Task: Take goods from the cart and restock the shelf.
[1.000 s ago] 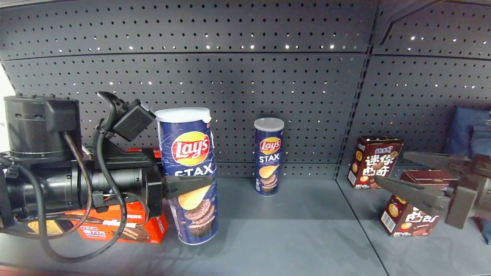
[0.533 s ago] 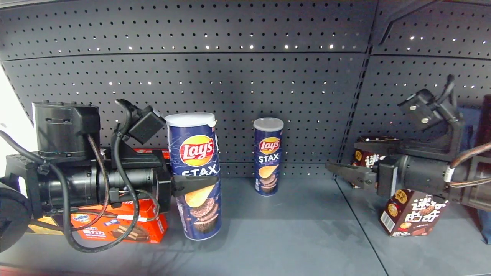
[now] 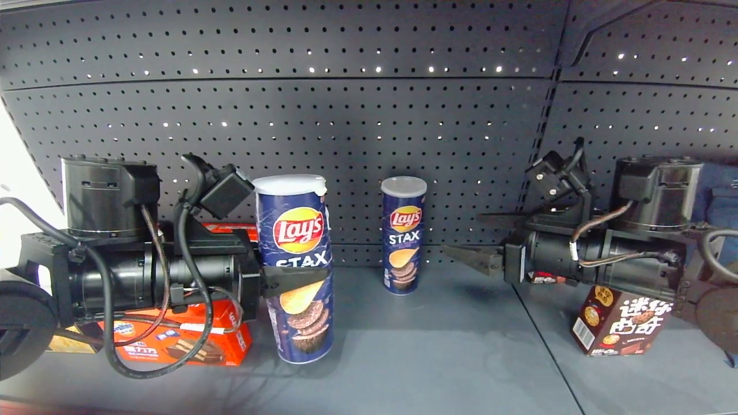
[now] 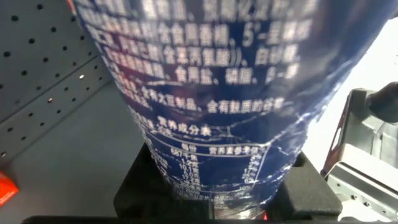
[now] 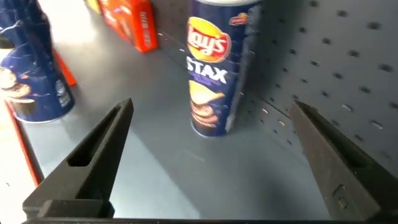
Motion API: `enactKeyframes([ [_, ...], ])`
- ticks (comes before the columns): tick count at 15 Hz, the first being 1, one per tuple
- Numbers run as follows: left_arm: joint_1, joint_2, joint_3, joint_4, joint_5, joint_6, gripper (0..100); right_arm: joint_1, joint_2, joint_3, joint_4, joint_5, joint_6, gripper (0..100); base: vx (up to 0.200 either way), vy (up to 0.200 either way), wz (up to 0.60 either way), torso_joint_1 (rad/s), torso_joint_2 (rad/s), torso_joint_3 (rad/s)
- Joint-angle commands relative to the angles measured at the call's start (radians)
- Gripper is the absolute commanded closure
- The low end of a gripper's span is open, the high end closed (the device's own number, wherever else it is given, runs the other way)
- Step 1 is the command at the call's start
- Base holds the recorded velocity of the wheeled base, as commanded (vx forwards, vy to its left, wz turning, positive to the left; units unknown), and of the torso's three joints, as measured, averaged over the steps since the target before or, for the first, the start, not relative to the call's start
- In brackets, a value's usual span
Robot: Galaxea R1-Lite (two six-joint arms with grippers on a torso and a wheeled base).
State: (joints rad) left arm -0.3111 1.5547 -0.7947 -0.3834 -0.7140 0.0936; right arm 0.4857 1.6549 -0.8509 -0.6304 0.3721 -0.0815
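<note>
The left gripper [image 3: 300,276] is clamping a tall chip can [image 3: 297,230] around its middle, holding it upright over the shelf's [image 3: 438,357] front left part, just beside an orange box [image 3: 219,346]. A second can [image 3: 403,236] is standing at the back edge. The right gripper [image 3: 460,232] is hovering near it with its jaws spread apart, above bare shelf.

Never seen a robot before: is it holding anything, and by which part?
The left gripper grips the nearer chip can around its middle; the right gripper is open and empty.
</note>
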Motion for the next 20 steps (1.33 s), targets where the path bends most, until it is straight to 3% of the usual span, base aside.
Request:
enactKeyframes([
  [1,0.000,0.002,-0.001,0.000,-0.001,0.000,100,-0.019,0.068,-0.004,-0.038,0.048,-0.003,0,0.000,0.000,0.00,0.000,0.00,0.000],
  [4,0.001,0.001,-0.006,-0.002,-0.004,0.000,100,-0.052,0.121,-0.025,-0.075,0.146,-0.047,0,0.000,0.000,0.00,0.000,0.00,0.000],
  [20,0.006,0.021,-0.040,0.000,-0.019,-0.005,100,-0.059,0.422,-0.278,-0.107,0.235,-0.070,0,0.000,0.000,0.00,0.000,0.00,0.000],
])
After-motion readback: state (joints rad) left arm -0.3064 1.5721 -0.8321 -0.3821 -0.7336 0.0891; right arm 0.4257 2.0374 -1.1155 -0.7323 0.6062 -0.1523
